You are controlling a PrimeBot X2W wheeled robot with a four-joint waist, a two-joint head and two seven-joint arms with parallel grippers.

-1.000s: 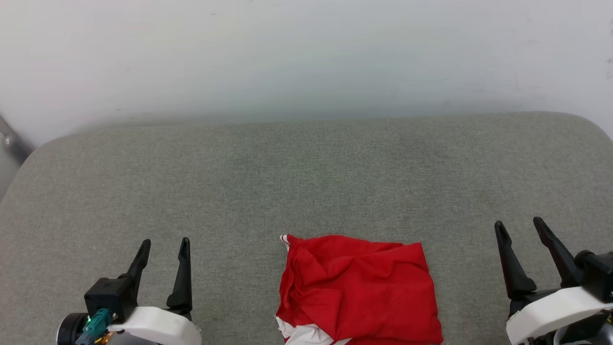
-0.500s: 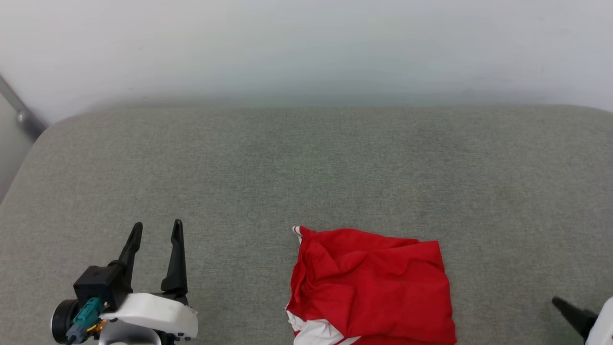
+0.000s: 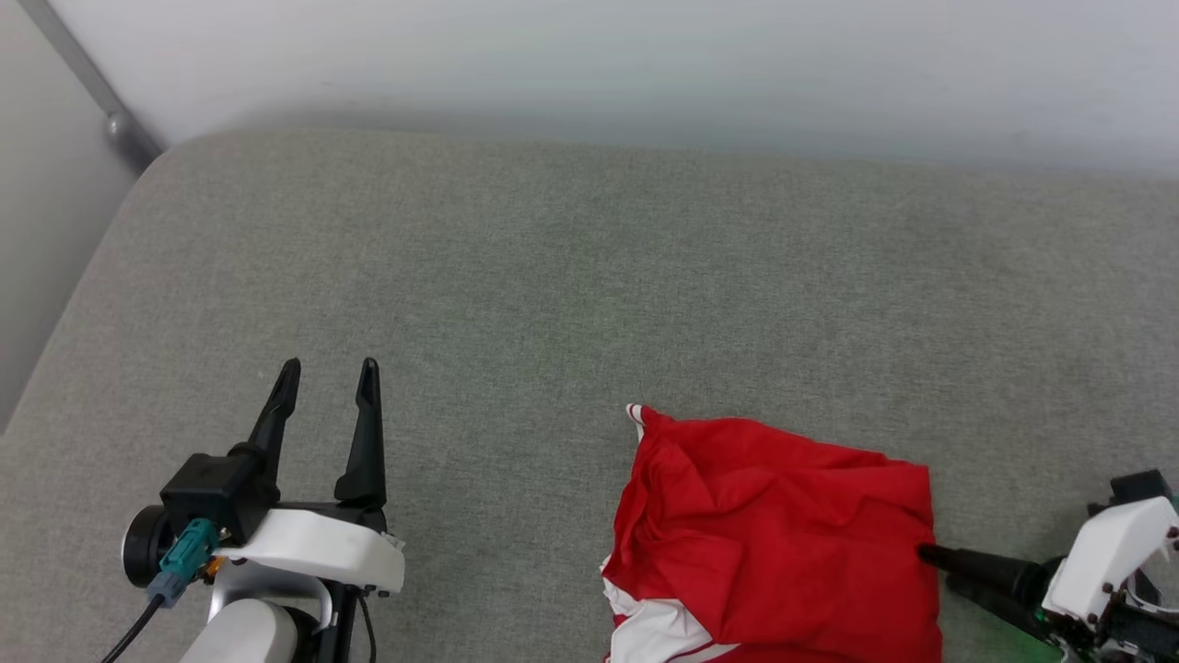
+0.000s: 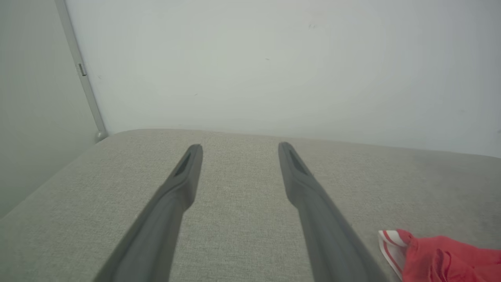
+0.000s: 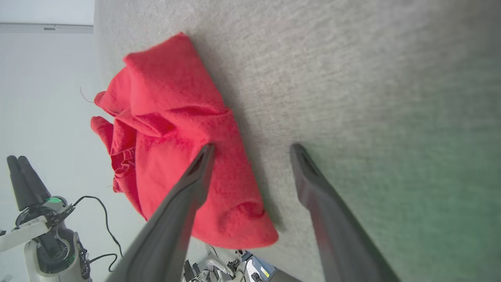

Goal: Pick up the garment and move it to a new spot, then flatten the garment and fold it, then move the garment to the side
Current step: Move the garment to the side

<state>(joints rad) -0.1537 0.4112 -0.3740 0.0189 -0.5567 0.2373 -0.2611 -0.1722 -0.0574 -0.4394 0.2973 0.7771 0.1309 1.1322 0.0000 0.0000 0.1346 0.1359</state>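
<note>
The garment lies in a rumpled, roughly square red heap on the grey cushion, near its front edge, with a white sleeve panel at the lower left. My right gripper comes in low from the right, open, its tips at the garment's right edge. In the right wrist view one of the fingers lies over the garment and the other stands over bare cushion, with the right gripper holding nothing. My left gripper stands open over bare cushion, well left of the garment. The left gripper is empty.
A pale wall rises behind the cushion. A grey metal strip runs down the wall at the far left corner. The cushion's left edge curves down. Bare cushion stretches behind and to both sides of the garment.
The head view has shifted and tilted. My right gripper, which pointed up at the lower right, dropped mostly out of sight and now points left at the garment's right edge. Both grippers stay open.
</note>
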